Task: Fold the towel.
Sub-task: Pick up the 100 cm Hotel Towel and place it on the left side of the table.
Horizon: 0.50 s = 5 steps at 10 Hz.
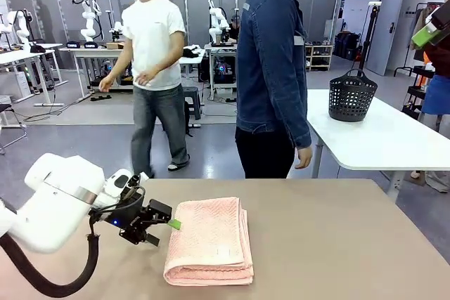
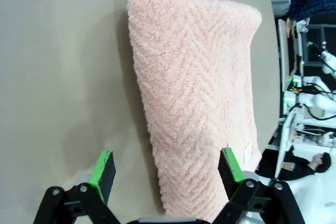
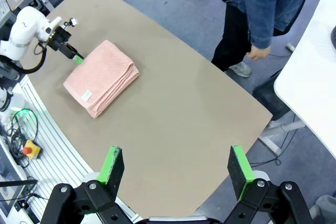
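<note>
1. Towel: salmon-pink terry, herringbone weave, folded into a thick oblong stack; lying on the table about midway between the robot-side and far edges, left of its middle. Small white tag at the end nearest the robot. Layered fold edges visible along the right side and near end.
2. Left gripper: low over the table, just beside the towel's left edge; green pads spread apart, nothing between them. In the left wrist view, one pad over bare tabletop, the other over the towel.
3. Right gripper: raised high above the table, well apart from the towel; fingers spread wide, holding nothing.
4. Person in dark denim jacket: standing at the table's far edge, side-on, arm hanging, hand clear of the surface.
5. Person in white T-shirt: farther back on the floor, walking.
6. Black basket: on a white table beyond the far right corner.
7. Table surface: matte grey-brown, rounded edge.
8. Room: grey floor, workbenches along the back wall.
</note>
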Each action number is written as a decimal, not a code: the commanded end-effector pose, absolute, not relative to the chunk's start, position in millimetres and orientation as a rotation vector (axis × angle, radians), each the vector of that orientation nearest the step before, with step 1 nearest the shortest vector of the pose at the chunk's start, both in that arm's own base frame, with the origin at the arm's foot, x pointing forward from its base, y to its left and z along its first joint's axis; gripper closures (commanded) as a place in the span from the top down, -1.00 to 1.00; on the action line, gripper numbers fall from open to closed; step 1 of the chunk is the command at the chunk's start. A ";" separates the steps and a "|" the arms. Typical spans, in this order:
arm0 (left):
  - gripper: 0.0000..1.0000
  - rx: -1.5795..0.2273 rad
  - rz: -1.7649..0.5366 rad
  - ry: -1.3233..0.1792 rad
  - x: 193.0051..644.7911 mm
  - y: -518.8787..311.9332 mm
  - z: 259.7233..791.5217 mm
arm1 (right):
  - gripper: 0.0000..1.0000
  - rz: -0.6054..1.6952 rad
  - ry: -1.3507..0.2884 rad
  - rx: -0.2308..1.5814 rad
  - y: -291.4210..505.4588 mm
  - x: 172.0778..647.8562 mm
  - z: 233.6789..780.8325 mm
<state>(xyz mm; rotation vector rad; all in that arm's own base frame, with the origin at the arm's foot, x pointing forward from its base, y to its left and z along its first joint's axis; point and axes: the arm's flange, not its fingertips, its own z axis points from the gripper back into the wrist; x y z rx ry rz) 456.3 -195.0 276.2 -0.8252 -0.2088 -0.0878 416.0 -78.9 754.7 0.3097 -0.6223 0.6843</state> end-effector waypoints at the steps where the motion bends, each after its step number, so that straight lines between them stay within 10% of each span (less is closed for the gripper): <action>1: 1.00 -0.906 -0.105 -0.238 458.7 -208.1 263.9 | 1.00 0.689 -0.613 0.307 -78.0 414.5 756.0; 3: 1.00 -0.947 -0.104 -0.214 460.8 -218.0 257.3 | 1.00 0.689 -0.613 0.307 -78.0 414.5 756.0; 5: -0.08 -0.965 -0.096 -0.196 463.0 -226.2 254.1 | 1.00 0.689 -0.613 0.307 -78.0 414.5 756.0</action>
